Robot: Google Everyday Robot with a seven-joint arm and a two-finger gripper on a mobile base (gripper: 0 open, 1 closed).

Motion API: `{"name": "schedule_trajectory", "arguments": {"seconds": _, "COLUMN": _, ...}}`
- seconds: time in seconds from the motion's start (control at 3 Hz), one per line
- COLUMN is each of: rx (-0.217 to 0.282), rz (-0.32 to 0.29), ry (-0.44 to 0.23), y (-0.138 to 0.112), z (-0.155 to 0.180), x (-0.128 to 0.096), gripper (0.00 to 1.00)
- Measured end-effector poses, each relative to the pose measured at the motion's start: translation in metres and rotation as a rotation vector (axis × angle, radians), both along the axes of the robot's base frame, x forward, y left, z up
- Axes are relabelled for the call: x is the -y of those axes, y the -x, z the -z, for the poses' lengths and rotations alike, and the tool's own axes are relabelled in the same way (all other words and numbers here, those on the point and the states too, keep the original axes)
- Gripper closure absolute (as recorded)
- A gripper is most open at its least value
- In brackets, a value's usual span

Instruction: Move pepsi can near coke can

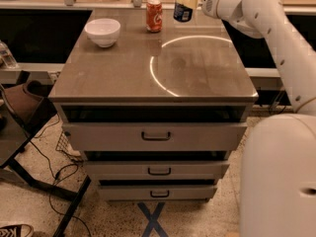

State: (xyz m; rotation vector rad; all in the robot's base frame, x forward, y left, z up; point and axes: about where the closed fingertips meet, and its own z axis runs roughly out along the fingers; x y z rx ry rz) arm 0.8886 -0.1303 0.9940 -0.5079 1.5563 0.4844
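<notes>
I am mid-carry, I judge: the gripper (188, 1), fingers pinching the pepsi can (182, 14), holds it above the far edge of the counter (113, 73) near the coke can (154, 15), so next I should lower it and let go.

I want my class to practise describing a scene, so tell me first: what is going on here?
A white robot arm reaches in from the right over a grey drawer cabinet. Its gripper is shut on the pepsi can, holding it at the far edge of the cabinet top, well above the surface. The coke can stands upright a little to its left, apart from it. A white bowl sits further left, untouched.
</notes>
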Motion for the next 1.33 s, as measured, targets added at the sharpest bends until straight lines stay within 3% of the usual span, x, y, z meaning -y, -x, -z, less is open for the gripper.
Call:
{"name": "schedule_trajectory", "arguments": {"seconds": 0.67, "rx": 0.026, "rz": 0.083, "ry": 0.073, "y": -0.056, "z": 0.058, "x": 0.012, "gripper": 1.0}}
{"name": "schedule_trajectory", "arguments": {"seconds": 1.33, "rx": 0.022, "rz": 0.078, "ry": 0.073, "y": -0.059, "z": 0.063, "x": 0.007, "gripper": 0.61}}
